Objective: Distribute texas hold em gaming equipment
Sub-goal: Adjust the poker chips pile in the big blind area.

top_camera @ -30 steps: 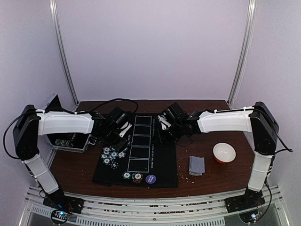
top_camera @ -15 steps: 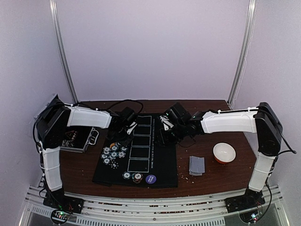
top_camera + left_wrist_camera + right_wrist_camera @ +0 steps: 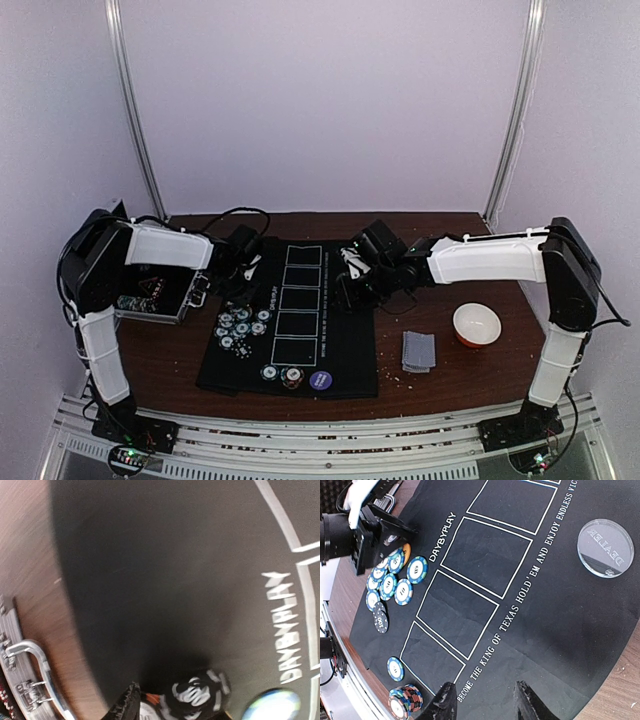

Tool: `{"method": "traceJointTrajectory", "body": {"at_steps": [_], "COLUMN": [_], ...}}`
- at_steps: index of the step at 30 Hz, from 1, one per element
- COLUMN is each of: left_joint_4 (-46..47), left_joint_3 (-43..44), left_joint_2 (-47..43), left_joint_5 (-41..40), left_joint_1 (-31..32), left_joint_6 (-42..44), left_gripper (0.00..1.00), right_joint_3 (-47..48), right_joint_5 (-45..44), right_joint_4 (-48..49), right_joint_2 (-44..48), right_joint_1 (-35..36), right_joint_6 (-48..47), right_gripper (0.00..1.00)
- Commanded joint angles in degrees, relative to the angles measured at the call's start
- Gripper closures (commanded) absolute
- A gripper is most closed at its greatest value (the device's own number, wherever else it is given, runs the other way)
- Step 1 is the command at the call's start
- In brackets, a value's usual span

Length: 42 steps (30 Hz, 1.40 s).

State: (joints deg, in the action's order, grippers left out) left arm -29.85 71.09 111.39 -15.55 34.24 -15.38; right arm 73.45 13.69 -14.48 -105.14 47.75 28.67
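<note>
Black felt mat has the blue-and-white round poker chips clustered at its left side, left gripper right by them, jaws impossible to read. Right gripper hovers over the mat, fingers parted, holding nothing.

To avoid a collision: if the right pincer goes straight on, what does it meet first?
Probably the black mat, near its white lettering; nothing stands between, but depth is unclear.

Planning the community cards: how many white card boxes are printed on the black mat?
5 boxes, in one column down the mat, far edge to near edge; none looks hidden.
</note>
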Motion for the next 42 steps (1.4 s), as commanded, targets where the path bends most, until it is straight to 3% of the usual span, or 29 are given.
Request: {"method": "traceJointTrajectory", "body": {"at_steps": [1, 7, 11, 21, 26, 32, 42], "left_joint_4": [-3.5, 0.8, 2.0, 1.7, -1.6, -5.6, -6.6], "left_joint_3": [-2.1, -2.0, -2.3, -4.1, -3.3, -4.9, -8.4], "left_joint_2": [-2.1, -7.4, -9.6, -3.7, -0.5, -0.6, -4.9], "left_joint_5": [-0.8, 6.8, 8.5, 6.5, 1.9, -3.2, -0.6], "left_joint_1": [-2.0, -1.1, 2.6, 10.1, 10.2, 9.2, 4.5], "left_joint_6": [-0.8, 1.5, 3.4, 5.1, 3.3, 1.6, -0.2], "left_gripper": [0.62, 0.59, 0.56, 0.46, 0.53, 0.56, 0.56], "right_joint_3": [-0.4, -0.7, -0.8, -0.9, -1.2, -1.7, -2.0], "right_joint_5": [-1.1, -1.0, -0.9, -0.2, -0.1, -0.3, -0.2], "right_joint_4": [-0.9, -0.9, -0.6, -0.5, -0.6, -0.6, -0.8], "right_joint_2": [2.1, 1.9, 1.9, 1.3, 1.4, 1.7, 1.8], "right_joint_1": [-0.1, -0.1, -0.1, -0.1, -0.1, -0.1, -0.1], "right_joint_6": [-0.4, -0.2, 0.1, 0.3, 0.5, 0.3, 0.2], "right_gripper": [0.58, 0.58, 0.58, 0.56, 0.56, 0.56, 0.56]}}
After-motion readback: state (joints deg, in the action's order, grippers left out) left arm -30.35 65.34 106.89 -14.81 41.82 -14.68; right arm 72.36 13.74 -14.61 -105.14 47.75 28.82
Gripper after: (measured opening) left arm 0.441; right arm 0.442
